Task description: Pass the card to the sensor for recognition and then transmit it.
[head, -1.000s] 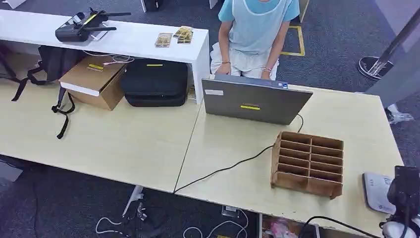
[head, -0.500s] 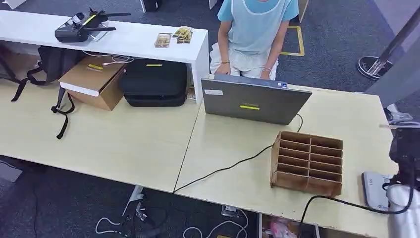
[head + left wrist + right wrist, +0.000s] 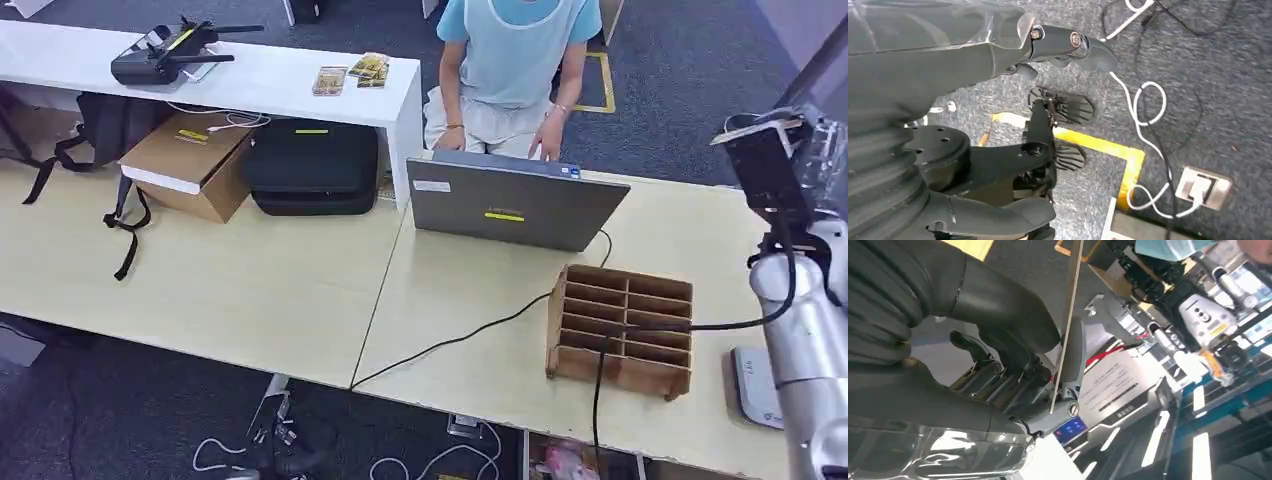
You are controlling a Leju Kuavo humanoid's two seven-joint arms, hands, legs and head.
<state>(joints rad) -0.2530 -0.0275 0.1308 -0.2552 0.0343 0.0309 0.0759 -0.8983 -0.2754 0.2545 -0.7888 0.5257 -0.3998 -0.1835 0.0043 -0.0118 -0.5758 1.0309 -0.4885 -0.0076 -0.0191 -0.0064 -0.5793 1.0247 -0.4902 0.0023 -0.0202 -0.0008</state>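
Nearest to you, at the lower right of the head view, the silver right arm (image 3: pixel 805 340) is rising up the right edge, and its lower part is running out of frame; the black block at its upper end is partly covering the right hand there, so you cannot judge the grasp from that view. The right wrist view is giving you what the head view is hiding: the right hand (image 3: pixel 1013 360) is pinching the card (image 3: pixel 1066 325) between thumb and fingers, the card standing edge-on as a thin pale line, so its face is not readable. Beside the arm, the white sensor (image 3: pixel 757 388) is lying on the pale table (image 3: pixel 250 290) at the lower right, partly cut off behind the arm. Just left of it, the wooden sorting rack (image 3: pixel 620 328) is sitting with its compartments facing you; the slots look empty. A black cable (image 3: pixel 450 342) is trailing across the table from the laptop (image 3: pixel 515 205), whose lid is turned toward you, hiding its screen. A person (image 3: pixel 515 70) is sitting behind it at upper centre, head cut off by the top edge. In the upper left, a cardboard box (image 3: pixel 190 160) and a black case (image 3: pixel 312 165) are resting under a white shelf (image 3: pixel 260 75). The left wrist view is showing the left hand (image 3: pixel 998 50) hanging over grey carpet, fingers loosely extended and holding nothing.
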